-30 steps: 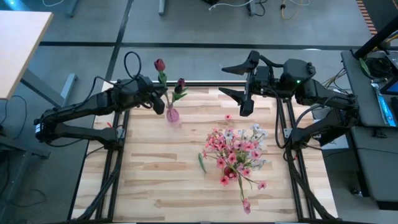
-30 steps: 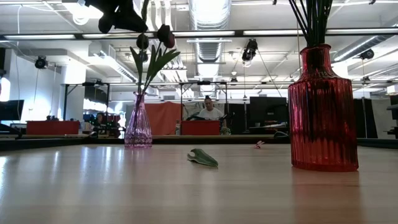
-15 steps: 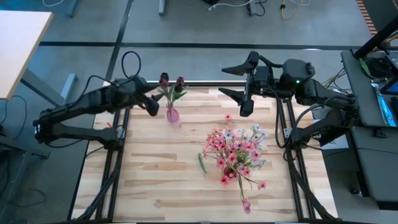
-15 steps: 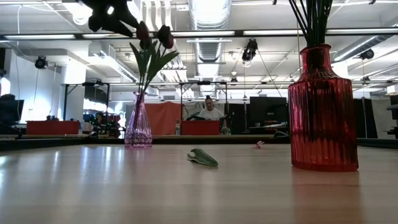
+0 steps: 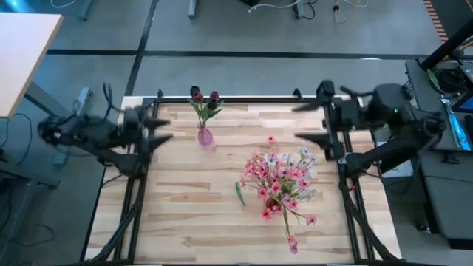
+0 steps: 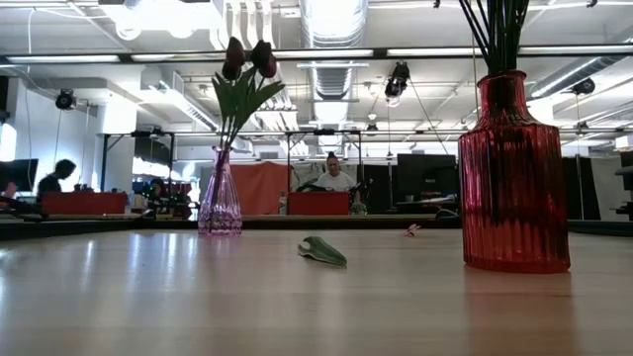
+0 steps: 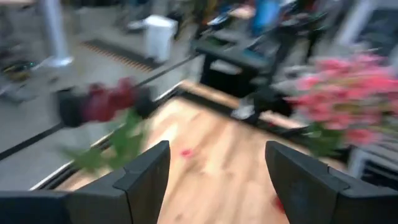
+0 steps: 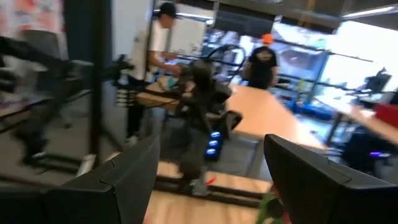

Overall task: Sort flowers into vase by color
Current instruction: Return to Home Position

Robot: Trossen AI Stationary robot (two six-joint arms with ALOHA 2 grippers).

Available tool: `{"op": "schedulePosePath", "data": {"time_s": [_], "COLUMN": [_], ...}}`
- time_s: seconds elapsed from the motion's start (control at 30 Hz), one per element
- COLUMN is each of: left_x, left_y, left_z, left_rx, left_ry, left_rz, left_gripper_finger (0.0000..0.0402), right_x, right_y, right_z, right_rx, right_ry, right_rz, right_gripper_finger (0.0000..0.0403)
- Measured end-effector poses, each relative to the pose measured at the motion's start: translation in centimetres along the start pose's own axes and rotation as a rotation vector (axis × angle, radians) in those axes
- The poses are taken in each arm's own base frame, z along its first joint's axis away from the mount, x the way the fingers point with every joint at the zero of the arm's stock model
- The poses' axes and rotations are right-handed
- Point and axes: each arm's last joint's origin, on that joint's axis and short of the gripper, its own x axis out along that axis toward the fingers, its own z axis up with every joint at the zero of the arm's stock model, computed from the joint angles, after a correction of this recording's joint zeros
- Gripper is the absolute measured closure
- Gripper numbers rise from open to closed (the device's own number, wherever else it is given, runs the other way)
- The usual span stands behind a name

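Flowers (image 5: 277, 176) of pink and whitish bloom were gathered in a red vase (image 6: 513, 178), which was set right of the middle of the tabletop (image 5: 185, 222), toward the edge shown lowest in the high view. Their sprays were spread wide above it, and one stem was hung out toward that same edge. Four dark tulips (image 5: 205, 96) were held upright in a small purple vase (image 5: 205, 136), placed near the opposite edge and left of the middle, well apart from the red vase. A loose green leaf (image 5: 239, 193) was laid flat on the wood just beside the sprays, on their left, and a small pink petal (image 5: 270, 138) was left between the two vases. The left gripper (image 5: 157, 130) was held over the tabletop's left edge, its jaws spread apart with nothing between them. The right gripper (image 5: 297, 123) was held near the right edge, close to the corner, with its jaws likewise parted and empty. Neither gripper was touching a vase or a flower. People were seen at desks in the room beyond.
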Motion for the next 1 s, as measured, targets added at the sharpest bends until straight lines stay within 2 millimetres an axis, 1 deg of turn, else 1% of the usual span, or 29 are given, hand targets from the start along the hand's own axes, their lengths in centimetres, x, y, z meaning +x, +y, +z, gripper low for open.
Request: {"op": "schedulePosePath", "data": {"time_s": [0.1, 0.2, 0.27, 0.4, 0.47, 0.53, 0.6, 0.63, 0.7, 0.77, 0.83, 0.87, 0.93, 1.0], "left_x": [-0.2, -0.8, -1.9, -5.3, -7.3, -9.0, -10.2, -10.6, -10.4, -9.4, -8.0, -7.2, -5.6, -4.1], "left_y": [-2.2, -4.9, -6.5, -8.8, -9.3, -9.2, -8.7, -8.4, -8.0, -7.6, -7.3, -7.1, -6.5, -5.9], "left_z": [-1.7, -3.3, -4.4, -7.1, -9.1, -11.5, -14.0, -15.0, -15.8, -16.1, -16.2, -16.3, -17.0, -17.9], "left_rx": [0.049, 0.120, 0.166, 0.233, 0.287, 0.325, 0.319, 0.299, 0.258, 0.234, 0.225, 0.228, 0.238, 0.239], "left_ry": [-0.029, -0.067, -0.084, -0.119, -0.136, -0.162, -0.193, -0.185, -0.180, -0.184, -0.174, -0.151, -0.089, -0.027], "left_rz": [-0.116, -0.162, -0.160, -0.219, -0.284, -0.358, -0.418, -0.452, -0.459, -0.419, -0.354, -0.327, -0.286, -0.240], "left_gripper_finger": [0.0155, 0.0155, 0.0155, 0.0155, 0.0155, 0.0155, 0.0155, 0.0155, 0.0159, 0.0167, 0.0178, 0.0184, 0.0199, 0.0217], "right_x": [-0.7, -1.1, -1.9, -4.3, -5.8, -7.7, -11.6, -12.2, -13.1, -13.6, -13.8, -13.7, -13.1, -13.0], "right_y": [1.7, 3.4, 4.3, 5.7, 6.0, 5.9, 4.6, 4.7, 5.0, 5.3, 5.6, 6.0, 6.9, 7.6], "right_z": [-1.0, -2.4, -3.2, -4.8, -5.9, -7.1, -8.1, -8.8, -10.5, -12.2, -14.0, -15.2, -18.0, -19.8], "right_rx": [0.022, 0.033, 0.044, 0.109, 0.150, 0.211, 0.302, 0.333, 0.376, 0.415, 0.464, 0.468, 0.465, 0.464], "right_ry": [0.027, 0.078, 0.098, 0.106, 0.118, 0.118, 0.025, -0.001, -0.056, -0.114, -0.152, -0.132, -0.092, -0.122], "right_rz": [0.062, 0.062, 0.058, 0.091, 0.112, 0.145, 0.204, 0.255, 0.365, 0.422, 0.444, 0.453, 0.463, 0.502], "right_gripper_finger": [0.0122, 0.0122, 0.0122, 0.0122, 0.0122, 0.0122, 0.0122, 0.0122, 0.0122, 0.0122, 0.0122, 0.0122, 0.0122, 0.0122]}}
